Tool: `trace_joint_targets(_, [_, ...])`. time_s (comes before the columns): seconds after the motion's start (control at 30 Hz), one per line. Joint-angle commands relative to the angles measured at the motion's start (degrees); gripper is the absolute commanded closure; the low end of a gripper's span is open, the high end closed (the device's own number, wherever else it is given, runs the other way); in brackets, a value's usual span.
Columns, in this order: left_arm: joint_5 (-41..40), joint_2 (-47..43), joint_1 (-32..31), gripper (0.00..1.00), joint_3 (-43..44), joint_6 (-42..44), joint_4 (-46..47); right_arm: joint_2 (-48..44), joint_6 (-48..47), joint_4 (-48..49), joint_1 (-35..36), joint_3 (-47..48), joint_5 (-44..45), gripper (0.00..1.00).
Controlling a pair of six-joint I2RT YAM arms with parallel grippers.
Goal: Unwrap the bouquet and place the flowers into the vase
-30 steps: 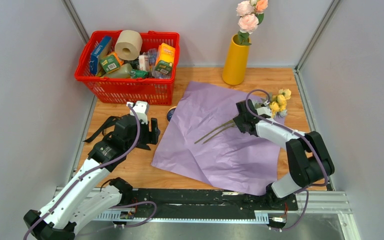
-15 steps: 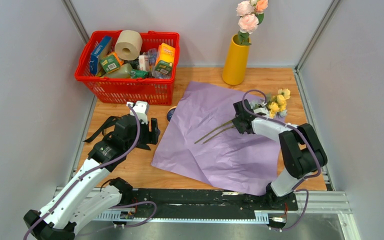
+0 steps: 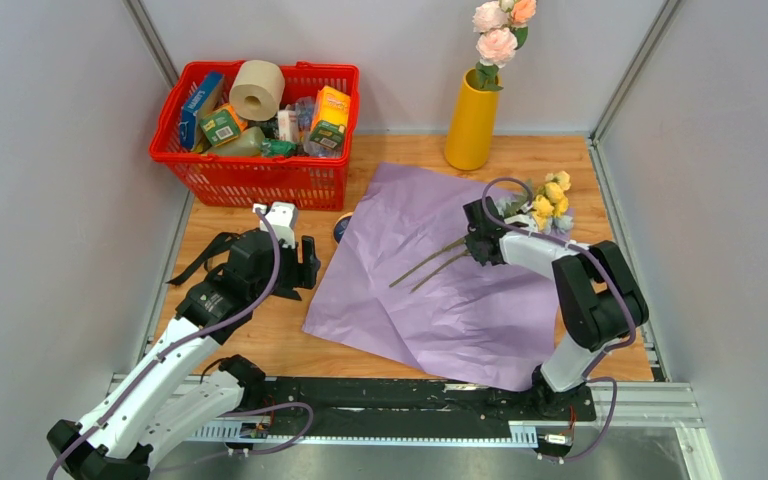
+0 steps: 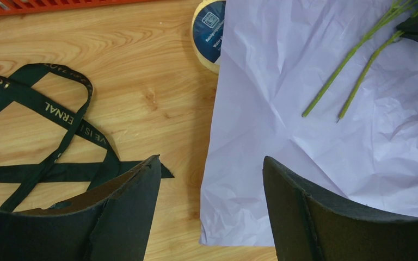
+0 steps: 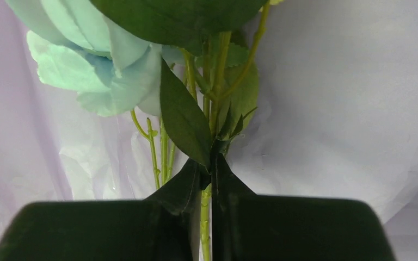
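My right gripper [image 3: 480, 243] is pinched on the flowers [image 3: 548, 203] at their thin green stems. Yellow and pale blue blooms, dark leaves, lying on the lilac paper [image 3: 430, 310], apart from the yellow vase [image 3: 471, 125]. Left gripper [image 3: 305, 262] hangs spread wide by the black ribbon [image 4: 60, 111].

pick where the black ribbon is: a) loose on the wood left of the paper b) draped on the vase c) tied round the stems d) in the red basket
a, the black ribbon lies loose on the wooden table, left of the lilac paper.
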Motion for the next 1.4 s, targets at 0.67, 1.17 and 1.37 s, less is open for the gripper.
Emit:
trace_joint_targets(0.67, [0.0, -1.02, -0.38, 0.23, 1.92, 0.79, 1.11, -22.08, 3.82, -9.6, 2.32, -1.87, 15.58, 1.0])
trace_joint_targets(1.17, [0.35, -0.93, -0.38, 0.23, 1.83, 0.79, 1.2, -32.98, -39.72, 27.86, 8.39, 2.89, 30.04, 1.0])
trace_joint_targets(1.37, [0.61, -0.93, -0.38, 0.23, 1.92, 0.79, 1.2, -32.03, -65.58, 58.22, 4.62, 1.38, 4.29, 1.0])
